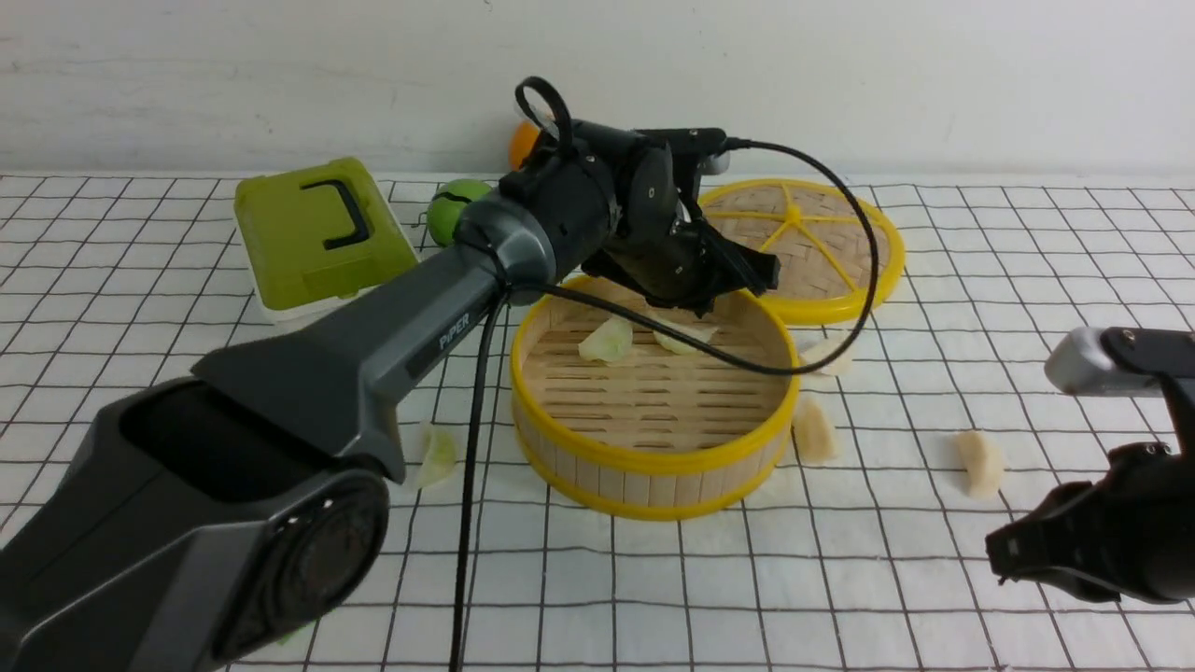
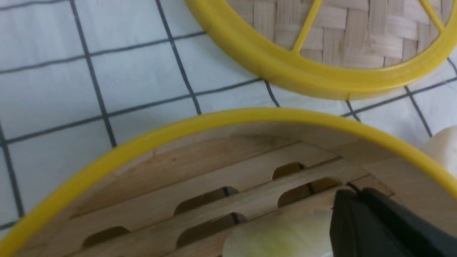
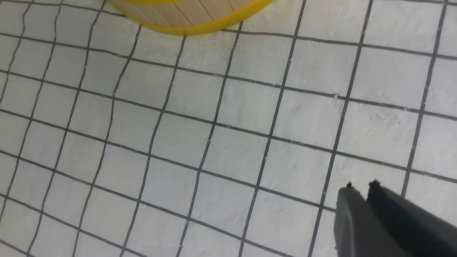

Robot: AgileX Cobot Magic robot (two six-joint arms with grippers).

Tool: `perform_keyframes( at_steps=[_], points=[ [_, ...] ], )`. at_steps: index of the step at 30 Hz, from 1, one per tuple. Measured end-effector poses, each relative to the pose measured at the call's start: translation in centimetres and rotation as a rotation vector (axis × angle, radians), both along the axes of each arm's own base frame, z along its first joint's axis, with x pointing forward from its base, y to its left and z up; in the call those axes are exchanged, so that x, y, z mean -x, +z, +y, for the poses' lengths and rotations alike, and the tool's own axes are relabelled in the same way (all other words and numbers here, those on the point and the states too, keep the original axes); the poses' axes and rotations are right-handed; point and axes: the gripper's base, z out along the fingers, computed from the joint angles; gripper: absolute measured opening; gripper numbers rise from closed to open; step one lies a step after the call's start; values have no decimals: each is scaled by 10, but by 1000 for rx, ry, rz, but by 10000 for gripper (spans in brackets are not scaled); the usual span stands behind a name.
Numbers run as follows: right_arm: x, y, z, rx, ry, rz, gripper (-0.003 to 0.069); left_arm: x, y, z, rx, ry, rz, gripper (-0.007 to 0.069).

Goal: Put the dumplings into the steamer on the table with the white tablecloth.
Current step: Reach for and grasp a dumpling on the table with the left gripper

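The steamer (image 1: pixel 653 459) stands mid-table on the white tablecloth (image 1: pixel 840 579). Two pale green dumplings (image 1: pixel 607 341) (image 1: pixel 688 336) lie on its slats at the back. My left gripper (image 1: pixel 761 275) hangs shut and empty over the steamer's far rim (image 2: pixel 214 119), just above a green dumpling (image 2: pixel 282 239). Another green dumpling (image 1: pixel 437 455) lies on the cloth left of the steamer. Three cream-white dumplings (image 1: pixel 814 431) (image 1: pixel 978 462) (image 1: pixel 829 355) lie to its right. My right gripper (image 1: pixel 1004 558) hovers shut and empty over bare cloth at the near right (image 3: pixel 360 185), with the steamer's base (image 3: pixel 192 21) ahead of it.
The woven lid (image 1: pixel 822 238) with yellow spokes lies flat behind the steamer on the right. A green box (image 1: pixel 317 233) with a black handle sits at the back left, with a green ball (image 1: pixel 457 205) and an orange ball (image 1: pixel 523 142) beside it. The left arm's black cable (image 1: pixel 471 448) drapes across the steamer.
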Motion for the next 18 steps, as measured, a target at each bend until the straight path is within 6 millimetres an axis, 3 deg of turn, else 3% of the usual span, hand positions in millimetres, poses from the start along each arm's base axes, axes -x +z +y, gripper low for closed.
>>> perform_keyframes(
  at_steps=[8,13,18],
  points=[
    [0,0,0,-1,0,0,57,7,-7,-1,-18,-13,94,-13],
    [0,0,0,-1,0,0,57,23,1,7,-125,-78,218,-13],
    [0,0,0,-1,0,1,59,27,21,13,-159,-87,196,-13]
  ],
)
